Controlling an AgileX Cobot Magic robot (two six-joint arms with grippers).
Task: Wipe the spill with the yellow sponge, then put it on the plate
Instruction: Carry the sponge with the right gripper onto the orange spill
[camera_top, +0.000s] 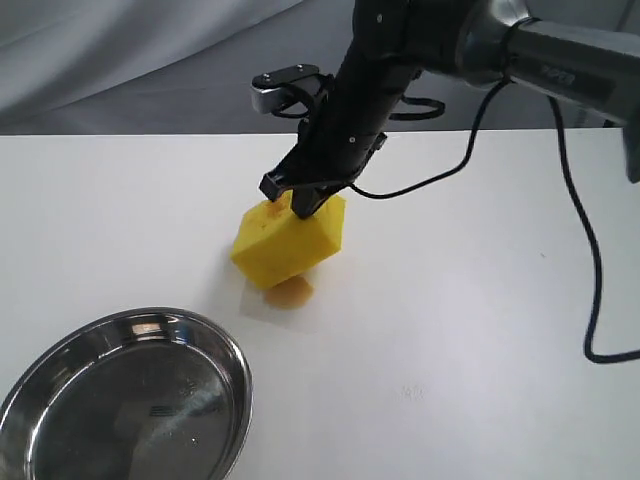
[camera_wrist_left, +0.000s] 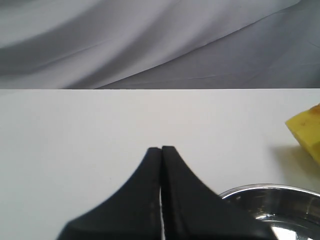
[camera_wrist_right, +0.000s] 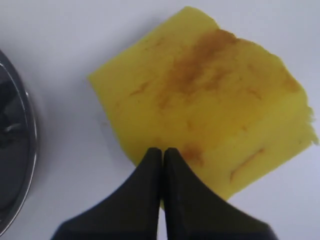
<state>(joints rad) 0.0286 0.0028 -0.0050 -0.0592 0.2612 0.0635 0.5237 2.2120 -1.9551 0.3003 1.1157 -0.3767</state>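
The right tool (camera_top: 300, 203) has its fingers squeezed together on the top edge of the yellow sponge (camera_top: 290, 240). The sponge sits tilted over the spill (camera_top: 290, 292) on the desk (camera_top: 450, 330), its long axis sloping down toward the plate (camera_top: 240, 370). The left tool (camera_wrist_left: 161, 149) is closed.

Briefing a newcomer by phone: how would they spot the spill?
On the white table, look past the steel plate to the yellow sponge held by the right gripper. The spill peeks out under its lower edge: a small amber puddle, flat and darker than the sponge.
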